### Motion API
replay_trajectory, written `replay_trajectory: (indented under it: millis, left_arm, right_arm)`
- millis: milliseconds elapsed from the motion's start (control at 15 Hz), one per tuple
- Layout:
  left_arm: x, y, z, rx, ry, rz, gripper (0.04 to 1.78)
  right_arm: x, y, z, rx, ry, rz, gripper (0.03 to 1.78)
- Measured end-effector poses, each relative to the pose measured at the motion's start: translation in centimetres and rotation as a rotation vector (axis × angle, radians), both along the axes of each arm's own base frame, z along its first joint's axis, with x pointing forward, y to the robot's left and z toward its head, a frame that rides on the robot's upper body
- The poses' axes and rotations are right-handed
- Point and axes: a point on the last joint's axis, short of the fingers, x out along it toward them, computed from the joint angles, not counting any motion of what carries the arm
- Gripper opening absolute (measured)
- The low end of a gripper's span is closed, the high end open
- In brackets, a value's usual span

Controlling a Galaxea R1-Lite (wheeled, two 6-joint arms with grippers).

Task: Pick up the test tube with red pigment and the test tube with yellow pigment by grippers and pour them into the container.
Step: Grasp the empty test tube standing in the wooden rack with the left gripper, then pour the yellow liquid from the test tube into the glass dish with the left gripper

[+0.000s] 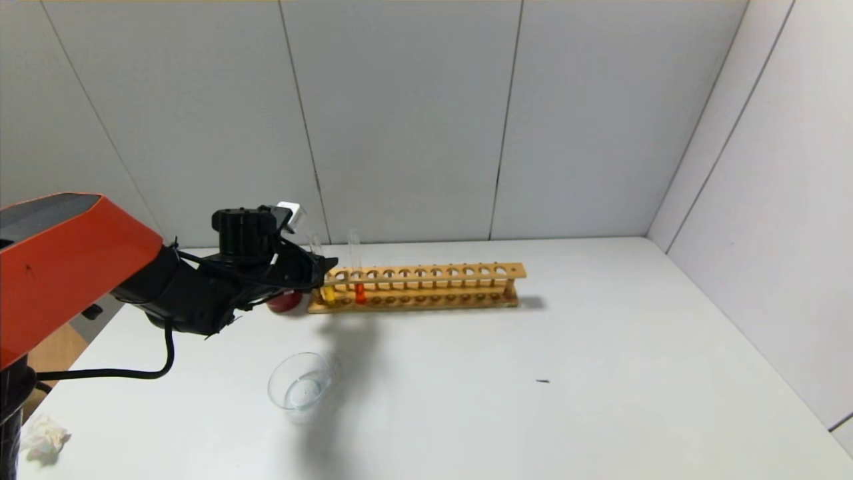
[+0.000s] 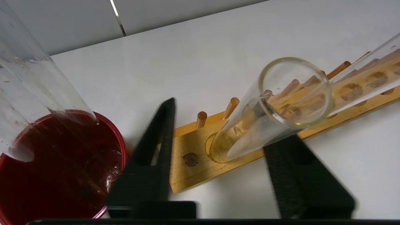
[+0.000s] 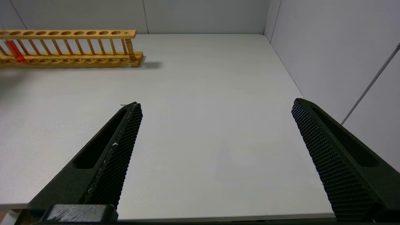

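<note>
The test tube with yellow pigment stands in the end hole of a wooden rack. The test tube with red pigment stands two holes along, and also shows in the right wrist view. My left gripper is open at the rack's left end. In the left wrist view its jaws stand either side of the yellow tube, apart from it. The clear glass container sits on the table nearer me. My right gripper is open and empty over bare table, out of the head view.
A dark red cup sits just left of the rack, with a wider clear tube over it. A crumpled tissue lies at the front left corner. White walls enclose the table at the back and right.
</note>
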Motion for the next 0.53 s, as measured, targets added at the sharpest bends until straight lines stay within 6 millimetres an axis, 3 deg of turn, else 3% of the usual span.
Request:
replay_trajectory:
  millis: [200, 533]
  left_arm:
    - [-0.03, -0.08, -0.01, 0.0, 0.0, -0.003, 0.35]
    - [-0.24, -0.18, 0.69, 0.0, -0.012, -0.006, 0.32]
  right_arm:
    - [0.0, 0.0, 0.0, 0.0, 0.0, 0.0, 1.75]
    - [0.0, 0.0, 0.0, 0.0, 0.0, 0.0, 1.75]
